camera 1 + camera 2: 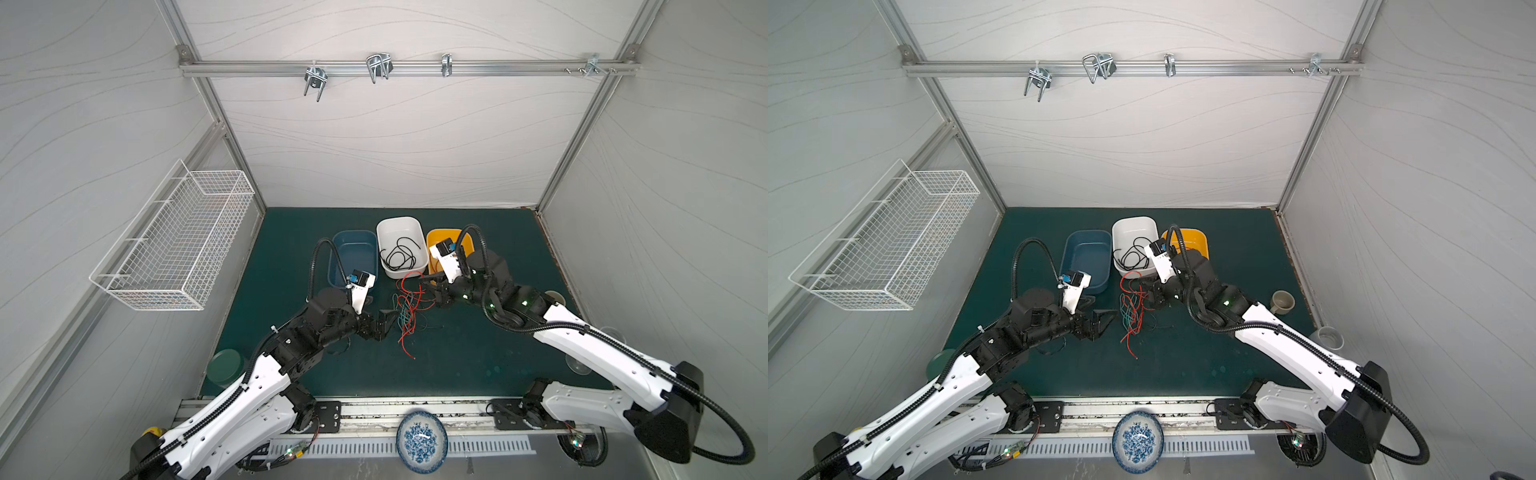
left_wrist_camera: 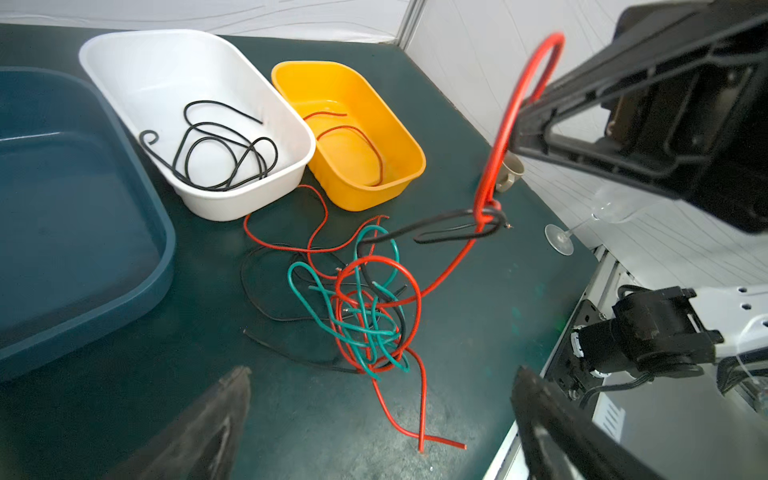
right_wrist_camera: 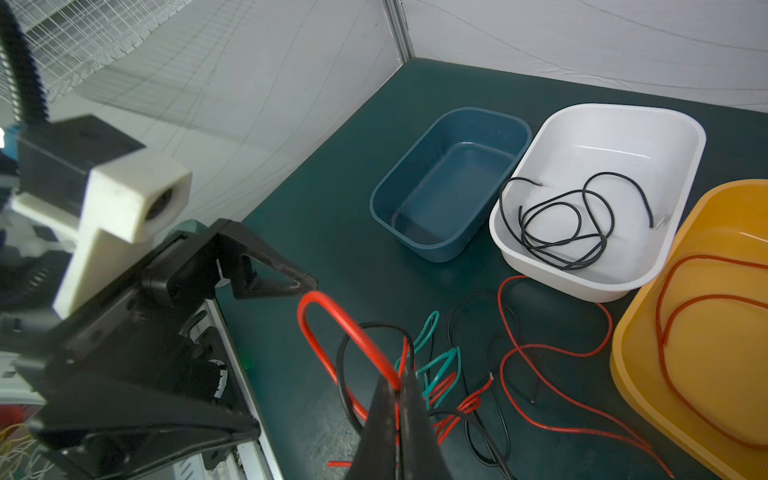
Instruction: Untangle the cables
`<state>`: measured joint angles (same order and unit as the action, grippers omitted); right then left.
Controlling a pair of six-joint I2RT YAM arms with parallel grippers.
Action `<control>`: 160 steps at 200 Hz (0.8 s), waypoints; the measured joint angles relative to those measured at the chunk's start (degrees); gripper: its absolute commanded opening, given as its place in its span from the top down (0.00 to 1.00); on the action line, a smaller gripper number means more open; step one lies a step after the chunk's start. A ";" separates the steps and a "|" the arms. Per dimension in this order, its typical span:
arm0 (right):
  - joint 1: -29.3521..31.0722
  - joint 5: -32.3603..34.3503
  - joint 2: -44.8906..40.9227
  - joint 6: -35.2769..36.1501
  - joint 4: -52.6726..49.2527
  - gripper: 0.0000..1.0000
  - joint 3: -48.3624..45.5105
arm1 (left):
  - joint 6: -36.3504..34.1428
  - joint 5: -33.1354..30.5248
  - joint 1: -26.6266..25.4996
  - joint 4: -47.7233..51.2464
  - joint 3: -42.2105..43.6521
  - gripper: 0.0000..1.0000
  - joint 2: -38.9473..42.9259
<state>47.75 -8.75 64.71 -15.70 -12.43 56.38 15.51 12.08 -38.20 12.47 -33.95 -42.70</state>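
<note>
The cables [image 1: 409, 309] [image 1: 1131, 311] lie as a red, teal and black tangle in the middle of the green mat. My right gripper [image 1: 428, 286] [image 3: 401, 380] is shut on a thick red cable [image 3: 328, 307] and holds it up above the tangle. A loop of that red cable [image 2: 511, 108] sticks out past the jaws, and a black cable [image 2: 453, 226] hangs from it. My left gripper [image 1: 382, 324] [image 2: 382, 370] stands open just left of the tangle, holding nothing. One black cable [image 1: 399, 255] lies in the white bin [image 1: 401, 222], and a thin red cable [image 2: 374, 149] in the yellow bin [image 1: 440, 235].
A blue bin [image 1: 353, 253] stands empty left of the white one. A green bowl [image 1: 224, 365] sits by the left arm. A mug [image 1: 1282, 301] and a wine glass [image 1: 579, 365] stand along the right edge. A patterned plate [image 1: 422, 440] lies in front.
</note>
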 measured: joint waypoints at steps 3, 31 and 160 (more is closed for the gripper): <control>-0.24 -0.48 0.02 -0.04 0.02 1.00 -0.02 | -0.42 0.17 0.00 -0.37 0.24 0.01 -0.02; -0.79 -4.31 0.00 -0.59 0.50 1.00 -0.11 | -3.41 0.63 -0.11 -3.61 0.57 0.01 -1.31; -0.79 -16.46 0.94 -1.51 1.60 1.00 -0.11 | -15.54 0.55 -1.73 -14.97 1.42 0.39 -8.33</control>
<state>46.96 -25.21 65.65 -17.21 -10.83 56.27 -0.03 12.62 -39.92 -2.50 -32.53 -51.03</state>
